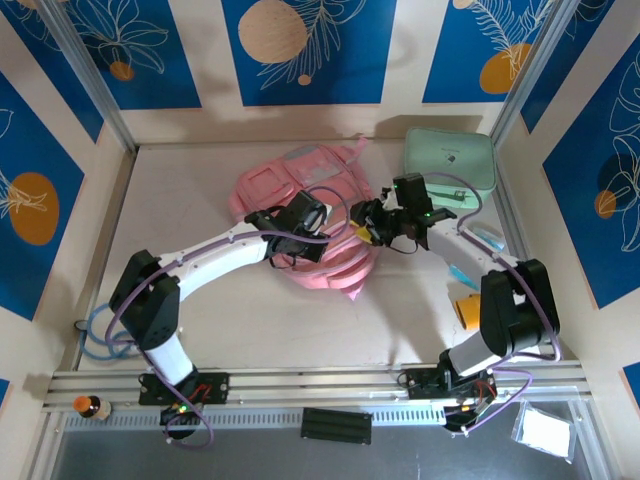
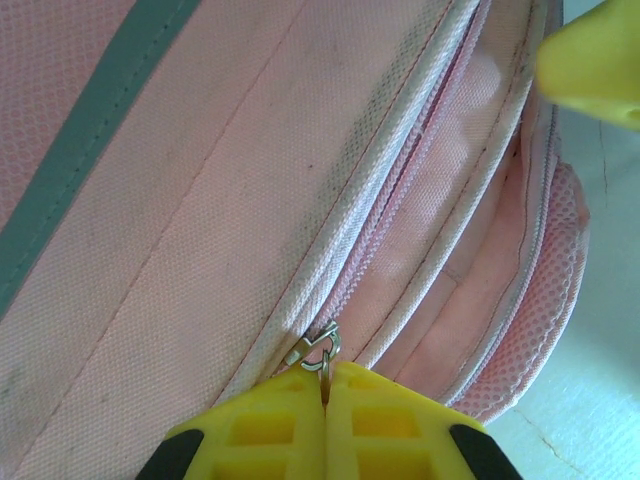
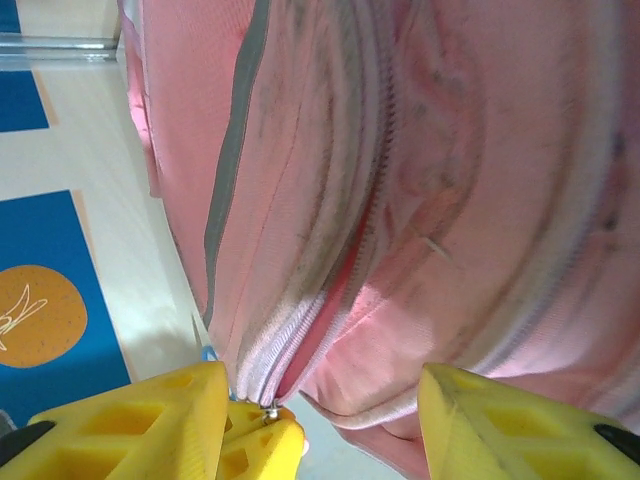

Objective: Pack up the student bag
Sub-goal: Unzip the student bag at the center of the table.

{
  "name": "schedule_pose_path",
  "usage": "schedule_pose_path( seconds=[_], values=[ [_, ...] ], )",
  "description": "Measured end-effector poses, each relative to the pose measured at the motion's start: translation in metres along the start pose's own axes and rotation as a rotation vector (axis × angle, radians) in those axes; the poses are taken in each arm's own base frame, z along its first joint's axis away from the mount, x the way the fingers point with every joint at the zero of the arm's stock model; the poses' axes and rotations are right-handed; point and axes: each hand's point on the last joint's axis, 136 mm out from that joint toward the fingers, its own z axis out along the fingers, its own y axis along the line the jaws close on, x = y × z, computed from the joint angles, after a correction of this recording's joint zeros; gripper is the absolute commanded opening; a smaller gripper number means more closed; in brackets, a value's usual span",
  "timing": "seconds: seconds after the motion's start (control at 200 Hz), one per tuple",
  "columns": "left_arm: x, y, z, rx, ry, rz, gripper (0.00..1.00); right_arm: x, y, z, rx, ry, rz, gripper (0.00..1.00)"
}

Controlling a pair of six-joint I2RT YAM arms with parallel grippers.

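The pink student bag (image 1: 300, 200) lies in the middle of the table, with a pale grey strip (image 2: 90, 170) across its front. My left gripper (image 2: 326, 372) is shut on the metal zipper pull (image 2: 320, 350) at the end of the bag's main zipper. From the right, my right gripper (image 3: 322, 385) stands open around that same corner, its yellow fingers (image 3: 140, 420) on either side of the fabric and of the left gripper's tips (image 3: 262, 442). Above the pull the zipper (image 3: 330, 300) gapes a little. From above, both grippers (image 1: 340, 228) (image 1: 366, 226) meet at the bag's right edge.
A mint green hard case (image 1: 450, 160) lies at the back right. Blue pens (image 1: 488, 238) and a yellow-orange object (image 1: 467, 308) sit along the right side by the right arm. Panel walls close in the table on three sides.
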Motion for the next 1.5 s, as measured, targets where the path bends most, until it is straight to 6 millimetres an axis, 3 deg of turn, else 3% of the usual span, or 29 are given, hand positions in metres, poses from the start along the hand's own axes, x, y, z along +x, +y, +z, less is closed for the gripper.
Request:
schedule_pose_path(
  seconds=[0.225, 0.405, 0.55, 0.965, 1.22, 1.5],
  values=[
    [0.000, 0.000, 0.000, 0.001, 0.000, 0.000, 0.00, -0.003, 0.005, 0.016, -0.007, 0.023, 0.019, 0.45],
    [0.000, 0.000, 0.000, 0.000, 0.001, 0.000, 0.00, -0.007, 0.003, 0.023, 0.006, 0.023, 0.038, 0.22],
    [0.003, 0.004, 0.000, -0.013, 0.011, 0.000, 0.00, -0.008, 0.001, 0.024, 0.024, 0.020, 0.036, 0.15],
    [0.022, 0.039, -0.016, -0.113, 0.027, -0.006, 0.00, -0.003, 0.001, 0.026, 0.054, 0.020, -0.001, 0.13],
    [0.039, 0.072, -0.018, -0.216, 0.077, -0.036, 0.00, -0.006, -0.003, 0.025, 0.085, 0.000, -0.007, 0.13],
    [0.029, 0.091, -0.023, -0.281, 0.042, -0.123, 0.00, -0.008, -0.001, 0.023, 0.093, -0.006, -0.024, 0.13]
  ],
)
